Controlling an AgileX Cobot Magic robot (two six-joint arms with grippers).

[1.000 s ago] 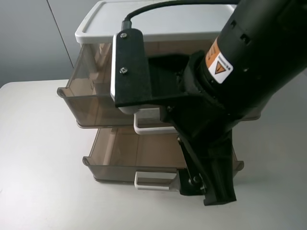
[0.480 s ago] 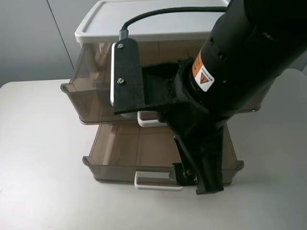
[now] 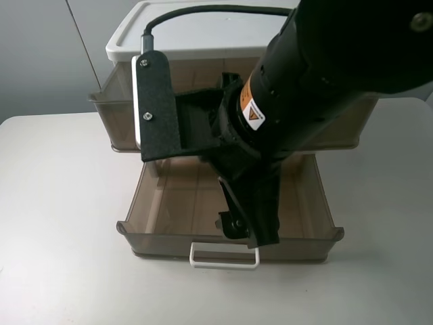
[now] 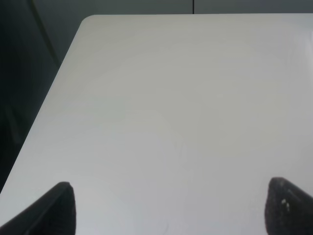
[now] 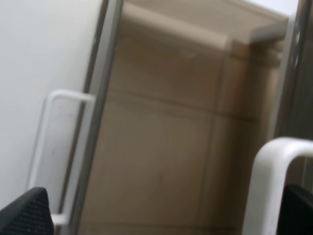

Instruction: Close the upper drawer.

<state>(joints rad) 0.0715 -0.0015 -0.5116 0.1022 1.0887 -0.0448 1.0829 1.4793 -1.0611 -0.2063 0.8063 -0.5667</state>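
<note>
Right gripper (image 5: pixel 161 210) jaws spread wide, gripping nothing; a white loop handle (image 5: pixel 271 176) sits just beside one finger. The upper drawer (image 3: pixel 115 125) sits mostly in under the cabinet's white top (image 3: pixel 203 30). I judge it light, rigid, slick plastic; I'd push flat on its front by the handle.

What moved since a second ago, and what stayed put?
The upper drawer slid back into the cabinet, and the right gripper moved back along with it. The drawer still sticks out a little. The lower drawer stayed pulled out, and the cabinet did not move.
</note>
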